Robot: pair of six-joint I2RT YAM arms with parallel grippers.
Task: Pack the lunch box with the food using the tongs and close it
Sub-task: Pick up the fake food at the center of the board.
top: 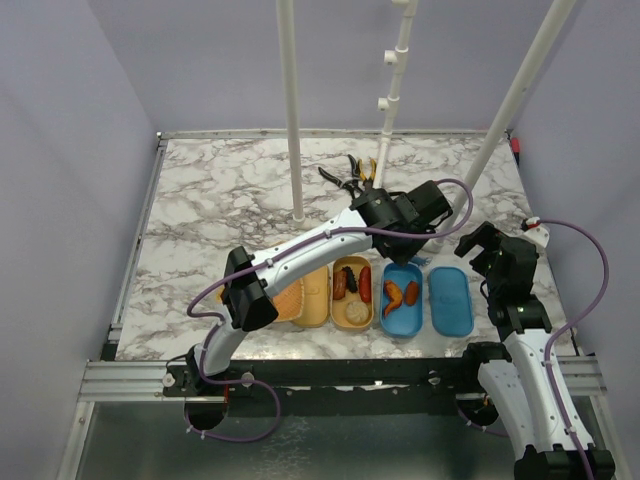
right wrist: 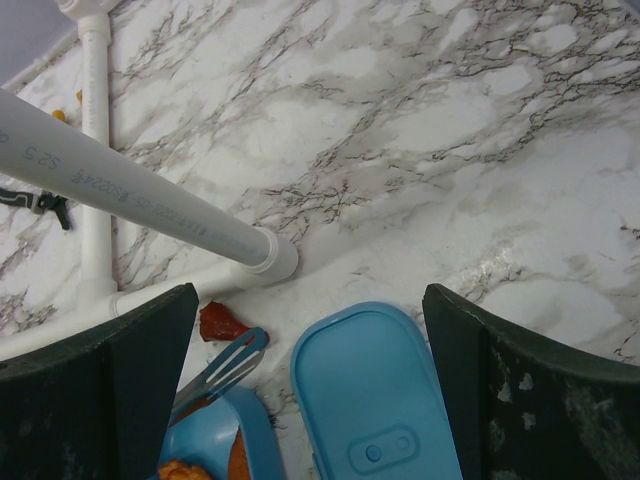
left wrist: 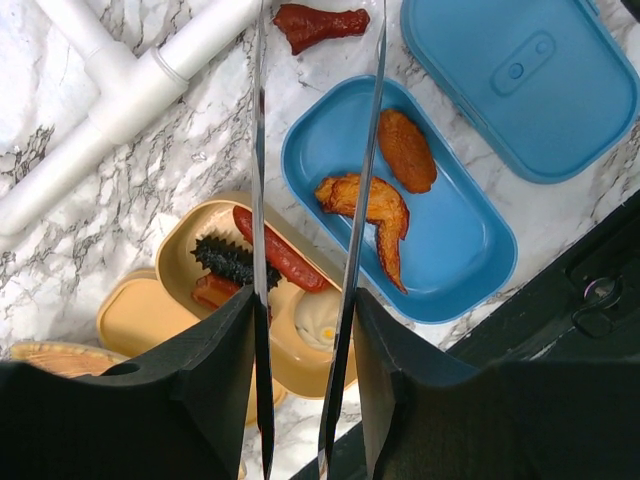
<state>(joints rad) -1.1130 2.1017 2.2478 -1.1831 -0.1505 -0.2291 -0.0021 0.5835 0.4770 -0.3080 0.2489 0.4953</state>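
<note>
My left gripper point(left wrist: 305, 305) is shut on the grey metal tongs point(left wrist: 365, 170), one thin arm against each finger. The tongs' arms run on either side of a red drumstick-shaped piece of food point(left wrist: 318, 24) lying on the marble beyond the open blue lunch box point(left wrist: 460, 250). Two orange pieces point(left wrist: 370, 205) lie in that box. Its blue lid point(right wrist: 375, 400) lies beside it, under my open, empty right gripper point(right wrist: 310, 300). In the right wrist view a slotted tong tip point(right wrist: 225, 365) sits right by the red piece point(right wrist: 220, 322). From above, the left gripper point(top: 405, 225) hangs over the box's far end.
A yellow box point(left wrist: 180, 260) left of the blue one holds a red sausage point(left wrist: 285, 258), a dark brown piece point(left wrist: 225, 260) and a beige bun point(left wrist: 315, 320); its lid point(top: 312, 297) lies beside it. White pipes point(right wrist: 130, 180) stand just behind. Pliers point(top: 352, 172) lie farther back.
</note>
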